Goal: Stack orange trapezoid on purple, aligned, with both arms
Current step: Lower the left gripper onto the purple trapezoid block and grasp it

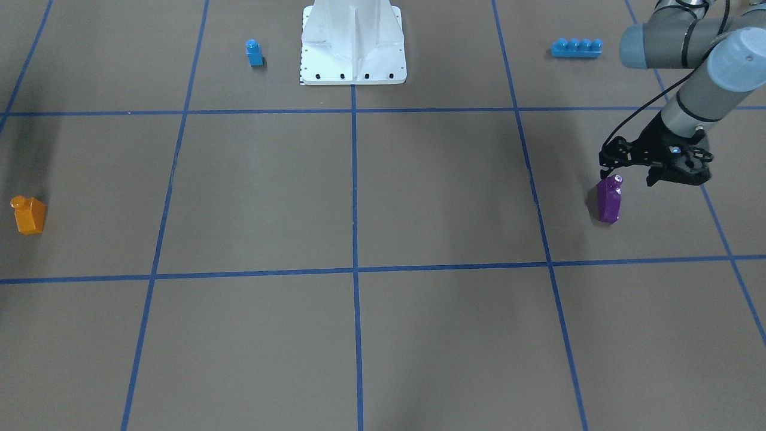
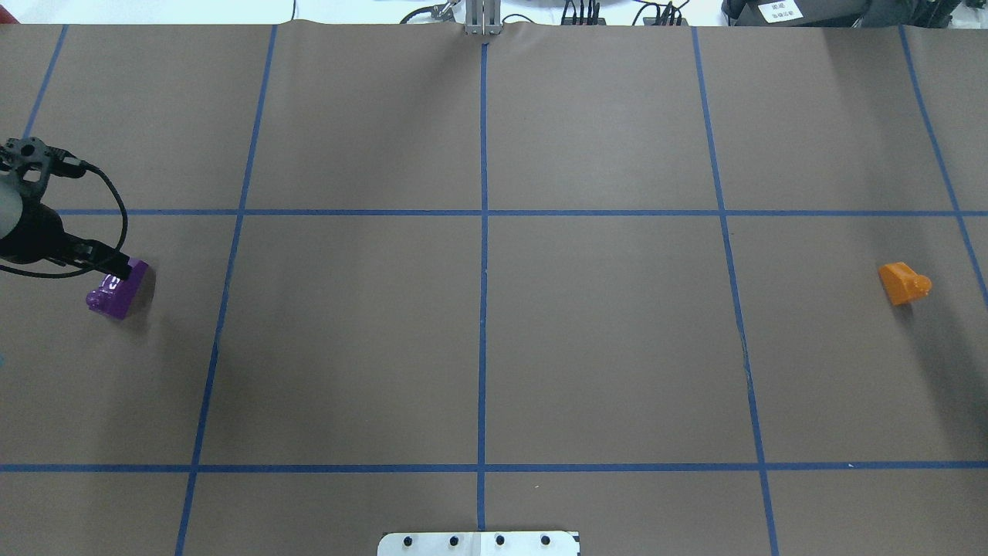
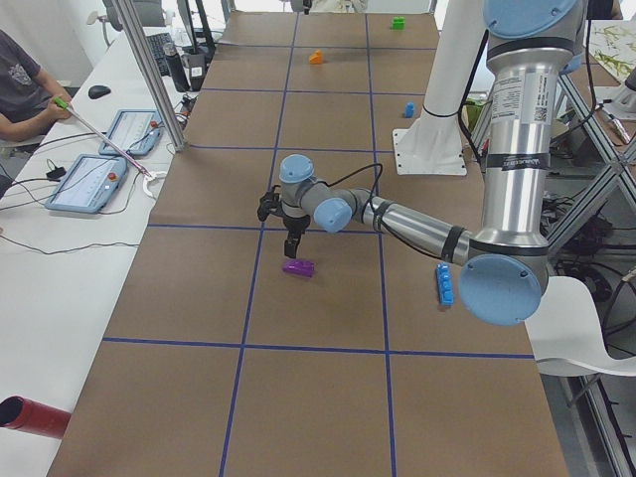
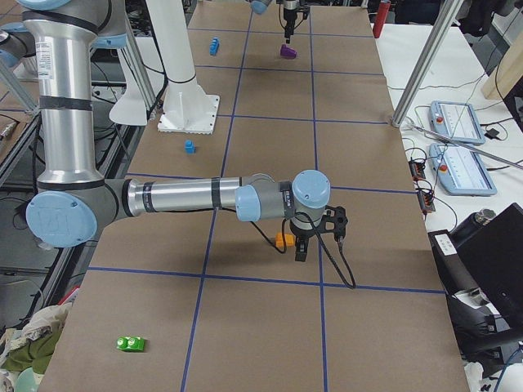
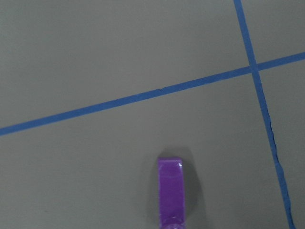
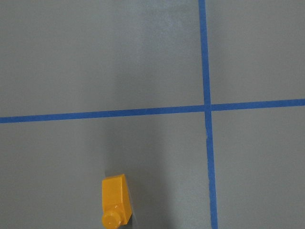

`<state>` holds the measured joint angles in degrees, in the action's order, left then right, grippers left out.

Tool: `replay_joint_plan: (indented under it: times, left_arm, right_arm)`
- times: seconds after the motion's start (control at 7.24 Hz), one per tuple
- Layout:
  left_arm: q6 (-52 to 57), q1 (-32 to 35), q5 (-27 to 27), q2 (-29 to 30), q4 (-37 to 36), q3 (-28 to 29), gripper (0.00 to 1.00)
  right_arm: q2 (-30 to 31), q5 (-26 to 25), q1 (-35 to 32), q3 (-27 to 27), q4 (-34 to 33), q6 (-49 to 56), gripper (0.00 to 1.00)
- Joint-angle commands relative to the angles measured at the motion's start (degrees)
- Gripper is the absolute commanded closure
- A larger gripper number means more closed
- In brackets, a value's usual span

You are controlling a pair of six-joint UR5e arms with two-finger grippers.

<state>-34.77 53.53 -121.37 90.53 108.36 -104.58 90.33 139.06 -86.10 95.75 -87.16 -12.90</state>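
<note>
The purple brick [image 1: 609, 203] lies on the brown table at my left end, also in the overhead view [image 2: 116, 289] and at the bottom of the left wrist view [image 5: 170, 191]. My left gripper [image 1: 605, 173] hovers just above its stud end and looks open and empty; its tip [image 2: 117, 272] overlaps the brick from overhead. The orange trapezoid [image 1: 29, 215] lies at the right end [image 2: 901, 283] and low in the right wrist view [image 6: 116, 200]. My right gripper [image 4: 301, 253] hangs right beside it [image 4: 283, 240]; I cannot tell if it is open.
A small blue single-stud brick [image 1: 254, 52] and a long blue four-stud brick [image 1: 576, 48] lie near the white robot base [image 1: 353, 42]. A green brick [image 4: 131, 343] lies past the right end. Blue tape lines grid the table.
</note>
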Motion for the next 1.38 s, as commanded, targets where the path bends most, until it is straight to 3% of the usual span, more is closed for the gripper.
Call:
replay_joint_plan:
  times: [0.0, 0.69, 0.97, 1.24]
  left_arm:
    - [-0.7, -3.0, 1.6, -0.1, 0.8, 2.3, 0.00]
    - [2.3, -3.0, 1.4, 0.4, 1.2, 5.8, 0.01]
    - [2.4, -3.0, 1.0, 0.4, 1.2, 6.4, 0.26]
    - [2.5, -3.0, 1.0, 0.4, 1.3, 7.5, 0.31]
  right_arm:
    - [-0.1, 0.1, 0.2, 0.0, 0.0, 0.1, 0.00]
    - [-0.1, 0.3, 0.2, 0.1, 0.0, 0.0, 0.00]
    - [-0.2, 0.3, 0.3, 0.1, 0.0, 0.0, 0.00]
    - [-0.4, 0.3, 0.3, 0.1, 0.0, 0.0, 0.00]
